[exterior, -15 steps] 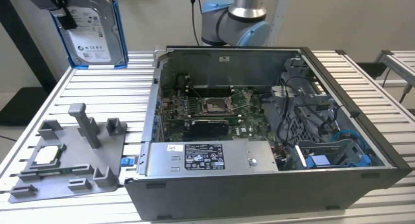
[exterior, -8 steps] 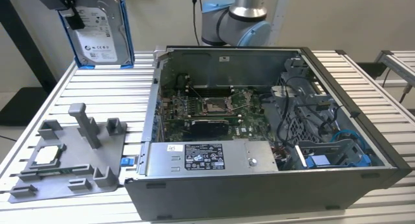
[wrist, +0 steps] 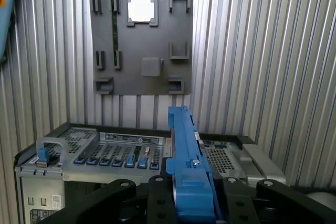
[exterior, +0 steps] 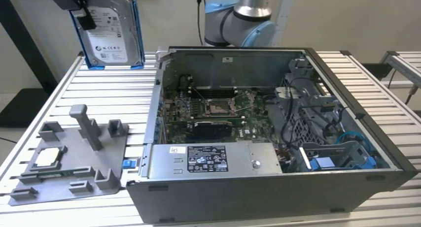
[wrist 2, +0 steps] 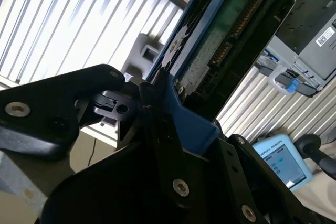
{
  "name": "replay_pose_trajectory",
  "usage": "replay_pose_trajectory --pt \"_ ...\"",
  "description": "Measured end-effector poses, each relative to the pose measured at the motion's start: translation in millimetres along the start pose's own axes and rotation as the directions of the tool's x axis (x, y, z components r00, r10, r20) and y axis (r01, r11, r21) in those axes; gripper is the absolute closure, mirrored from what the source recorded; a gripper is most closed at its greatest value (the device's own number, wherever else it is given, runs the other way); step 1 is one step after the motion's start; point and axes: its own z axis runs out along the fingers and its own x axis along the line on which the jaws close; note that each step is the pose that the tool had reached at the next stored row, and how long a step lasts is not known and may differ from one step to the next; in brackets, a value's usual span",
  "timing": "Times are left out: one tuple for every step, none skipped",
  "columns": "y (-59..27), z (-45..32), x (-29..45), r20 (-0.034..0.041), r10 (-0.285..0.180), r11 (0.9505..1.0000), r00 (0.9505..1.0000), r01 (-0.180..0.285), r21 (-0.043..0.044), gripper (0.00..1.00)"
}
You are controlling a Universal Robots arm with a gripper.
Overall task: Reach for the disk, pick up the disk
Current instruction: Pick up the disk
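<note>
The disk (exterior: 112, 32) hangs upright, high above the table's far corner at the exterior view's left. It is a silver-grey drive with a white label in a bright blue bracket. My gripper (exterior: 79, 13) is shut on its edge from above. In the first wrist view the blue bracket (wrist: 186, 166) stands edge-on between my black fingers (wrist: 157, 184). In the second wrist view the disk's green circuit-board side (wrist 2: 220, 30) runs away from my gripper (wrist 2: 155, 106), whose jaws clamp the blue frame.
An open computer case (exterior: 368, 133) takes up the table's middle, with a grey power-supply box (exterior: 210, 160) at its front. A grey fixture plate (exterior: 66, 158) holding a small silver chip (exterior: 49, 158) lies at the exterior view's left. The arm's base (exterior: 243, 15) stands behind the case.
</note>
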Motion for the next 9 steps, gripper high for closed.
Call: replay_pose_trajectory --pt "-2.6 0.4 0.1 0.0000 0.000 1.0000 1.0000 0.000 0.0000 1.00" --pt "-5.1 0.8 0.3 0.0000 0.000 1.0000 1.0000 0.000 0.0000 1.00" --pt "-7.4 1.1 0.4 0.0000 0.000 1.0000 1.0000 0.000 0.0000 1.00" --pt "-10.2 1.6 0.5 0.0001 0.000 1.0000 1.0000 0.000 0.0001 1.00" --pt "-12.5 1.9 0.7 0.0000 0.000 1.0000 1.0000 0.000 0.0000 1.00" --pt "-15.0 2.3 0.8 0.0001 0.000 1.0000 1.0000 0.000 0.0000 1.00" --pt "-17.5 2.7 0.9 0.0000 0.000 1.0000 1.0000 0.000 0.0000 1.00" --pt "-20.1 3.0 1.1 0.0000 0.000 1.0000 1.0000 0.000 0.0000 1.00" --pt "-22.6 3.4 1.2 0.0000 0.000 1.0000 1.0000 0.000 -0.0001 1.00"
